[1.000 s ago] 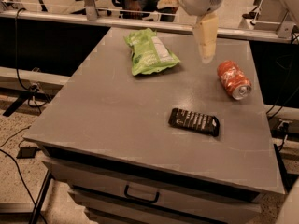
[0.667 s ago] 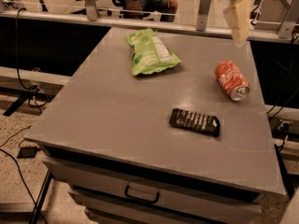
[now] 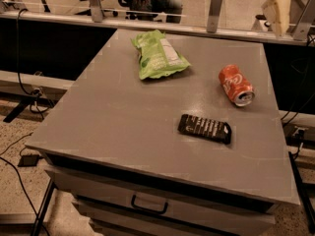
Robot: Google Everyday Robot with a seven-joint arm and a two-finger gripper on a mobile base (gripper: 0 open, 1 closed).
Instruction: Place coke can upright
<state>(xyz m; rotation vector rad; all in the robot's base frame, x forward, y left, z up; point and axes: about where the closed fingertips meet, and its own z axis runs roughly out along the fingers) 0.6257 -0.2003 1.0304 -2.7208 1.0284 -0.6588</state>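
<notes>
The coke can [image 3: 236, 84], red with white lettering, lies on its side on the right part of the grey table top [image 3: 128, 117]. Its silver top faces the front right. My gripper [image 3: 277, 10] hangs at the top right of the view, above and behind the can near the table's far right corner. It is well clear of the can and holds nothing that I can see.
A green chip bag [image 3: 158, 56] lies at the back middle of the table. A flat black snack bar wrapper [image 3: 204, 128] lies in front of the can. A drawer handle [image 3: 147, 206] shows below the front edge. Rails and cables run behind and beside the table.
My gripper has moved up and to the right, from above the table's back right to beyond the far right corner. The can has shifted slightly to the left; the bag and wrapper have not moved.
</notes>
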